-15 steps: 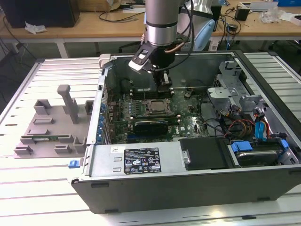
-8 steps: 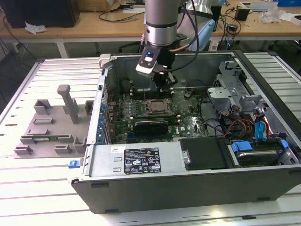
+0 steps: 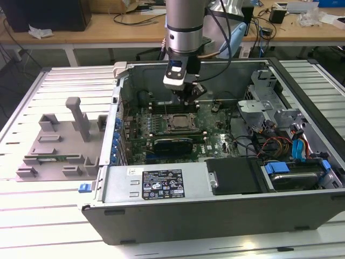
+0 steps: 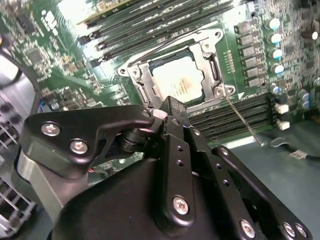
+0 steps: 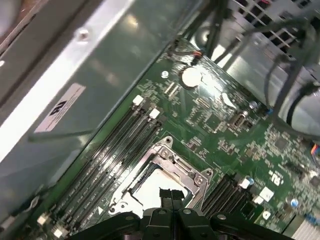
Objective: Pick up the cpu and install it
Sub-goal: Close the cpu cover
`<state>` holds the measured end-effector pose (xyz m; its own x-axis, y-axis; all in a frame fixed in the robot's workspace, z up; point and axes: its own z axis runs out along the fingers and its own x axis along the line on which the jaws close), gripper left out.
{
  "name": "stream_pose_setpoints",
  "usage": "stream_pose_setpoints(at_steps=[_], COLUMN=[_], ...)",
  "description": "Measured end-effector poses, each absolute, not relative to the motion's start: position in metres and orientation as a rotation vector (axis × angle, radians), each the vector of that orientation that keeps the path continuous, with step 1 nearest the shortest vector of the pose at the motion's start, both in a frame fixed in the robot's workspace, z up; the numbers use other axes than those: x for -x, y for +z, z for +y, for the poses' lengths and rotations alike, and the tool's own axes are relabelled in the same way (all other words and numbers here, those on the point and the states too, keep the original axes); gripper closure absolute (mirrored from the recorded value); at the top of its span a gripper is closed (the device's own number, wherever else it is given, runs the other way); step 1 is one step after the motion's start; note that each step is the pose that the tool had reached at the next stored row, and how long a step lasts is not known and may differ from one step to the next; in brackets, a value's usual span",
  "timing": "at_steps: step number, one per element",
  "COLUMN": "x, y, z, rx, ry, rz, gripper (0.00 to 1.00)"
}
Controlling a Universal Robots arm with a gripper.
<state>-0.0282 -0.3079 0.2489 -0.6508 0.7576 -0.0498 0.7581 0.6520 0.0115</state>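
The cpu [image 4: 177, 80] lies flat inside the dark square socket with its metal frame [image 4: 210, 55] on the green motherboard, its dull silver top facing up. It shows in the exterior view [image 3: 179, 122] and as a bright patch in the first wrist view [image 5: 150, 189]. My gripper [image 3: 188, 100] hangs just above the socket inside the open computer case. Its two black fingers [image 5: 165, 196] are pressed together, and I see nothing between them. In the second wrist view the gripper [image 4: 170, 107] sits over the socket's edge.
A grey plastic tray [image 3: 59, 145] lies on the table at the exterior view's left. A long black card [image 3: 172, 144] stands just in front of the socket. Memory slots [image 4: 150, 25] flank the socket. Cables and drive bays [image 3: 280, 143] crowd the case's right side.
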Motion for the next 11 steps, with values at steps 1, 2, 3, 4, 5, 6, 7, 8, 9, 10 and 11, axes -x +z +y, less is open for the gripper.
stream_pose_setpoints(at_steps=[1,2,3,4,5,6,7,8,9,10,11], x=[0.0283,0.0283,0.0283,0.0283,0.0283,0.0283,0.0283,0.0283,0.0283,0.0283,0.0283], y=[0.2489,0.2489,0.2489,0.2489,0.2489,0.2489,0.2489,0.2489,0.2489,0.2489,0.2489], z=[-0.3079,-0.3079,-0.3079,-0.3079,-0.3079,-0.3079,-0.3079,-0.3079,-0.3079,-0.3079,-0.3079], rx=[-1.261,-1.230,-1.165,-1.115,-1.059,-1.008,-0.982,-0.950,-0.913,-0.887,-0.847], ry=[-0.015,-0.014,-0.013,-0.011,-0.010,-0.008,-0.008,-0.007,-0.006,-0.005,-0.004], rz=[2.823,2.836,2.863,2.883,2.904,2.922,2.930,2.941,2.953,2.961,2.972], gripper=[0.89,0.89,0.89,0.89,0.89,0.89,0.89,0.89,0.89,0.89,0.89])
